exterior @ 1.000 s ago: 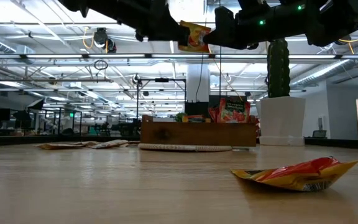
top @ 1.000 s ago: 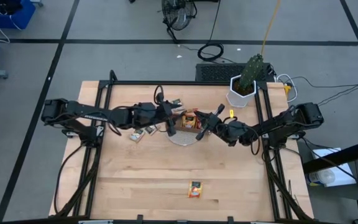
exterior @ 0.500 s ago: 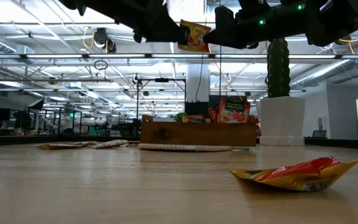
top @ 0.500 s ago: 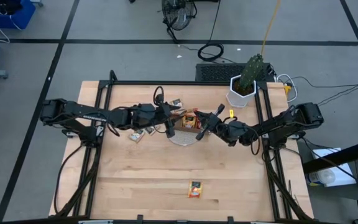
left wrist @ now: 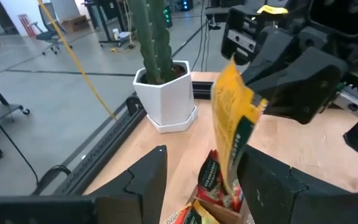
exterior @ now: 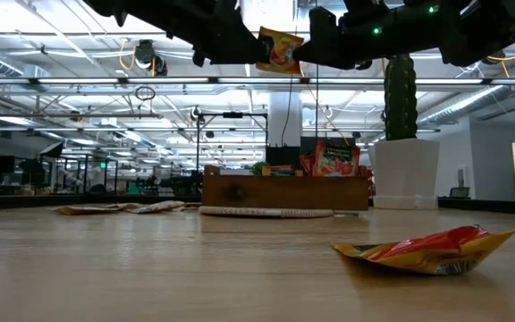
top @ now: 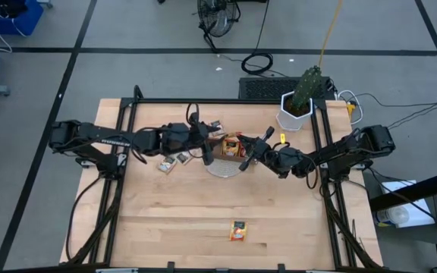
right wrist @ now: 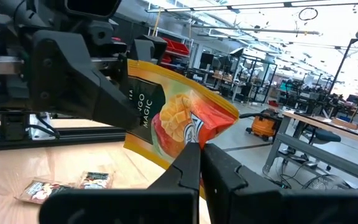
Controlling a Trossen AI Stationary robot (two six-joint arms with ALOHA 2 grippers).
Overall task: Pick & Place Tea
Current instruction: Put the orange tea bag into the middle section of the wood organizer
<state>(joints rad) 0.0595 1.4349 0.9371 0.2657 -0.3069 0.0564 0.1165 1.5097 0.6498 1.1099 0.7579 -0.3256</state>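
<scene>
Right gripper: the right gripper [right wrist: 197, 163] is clamped on the lower edge of the orange-yellow sachet [right wrist: 178, 127], holding it in the air above the wooden tray [exterior: 284, 191] near the middle of the table's far edge.
Left gripper: the left gripper [left wrist: 197, 180] stands with fingers spread, the sachet hanging between them untouched; in the high view it [top: 205, 149] has stayed in place over the last second.
Change: in the low view the sachet [exterior: 279, 51] sits at the same height as a second ago, and the left arm has not visibly moved.
Meaning: probably a handover is about to happen, leaving the left arm to lower the sachet into a tray compartment.
Sachet look: flat, glossy, mango picture, dark green label panel, slightly curled.
Other tea: a red-and-yellow sachet [top: 238, 230] lies near the table's front edge; pale sachets [top: 171, 161] lie left of the tray.
</scene>
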